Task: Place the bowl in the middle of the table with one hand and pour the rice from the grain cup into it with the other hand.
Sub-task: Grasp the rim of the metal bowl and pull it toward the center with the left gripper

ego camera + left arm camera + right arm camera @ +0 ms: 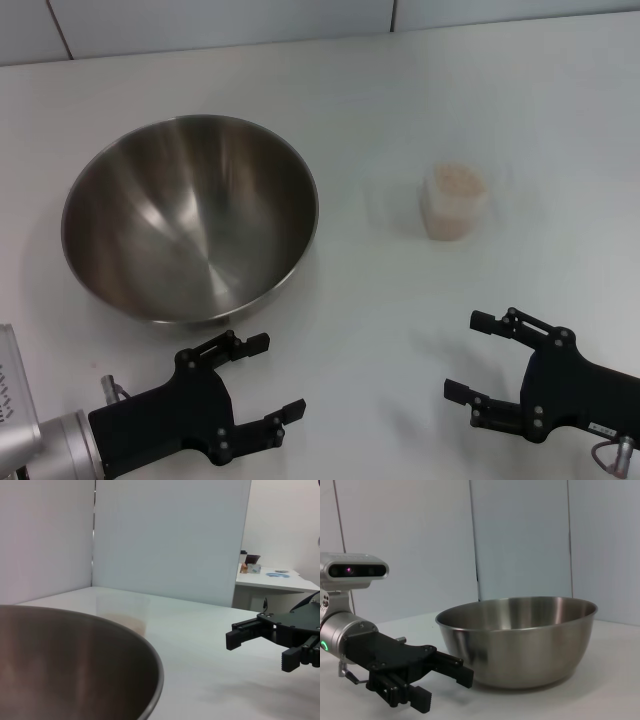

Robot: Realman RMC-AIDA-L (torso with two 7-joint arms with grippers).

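Your left claw (268, 378) and right claw (473, 355) both sit released, holding nothing. The bowl (190, 230) stands left of centre on the counter (400, 90). A hasty grab could tip the grain cup (455, 201) and spill its rice (457, 180).

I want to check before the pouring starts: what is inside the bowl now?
The bowl shows only its bare shiny steel inside in the head view; no grains are visible there. The rice is in the grain cup, standing apart on the table.
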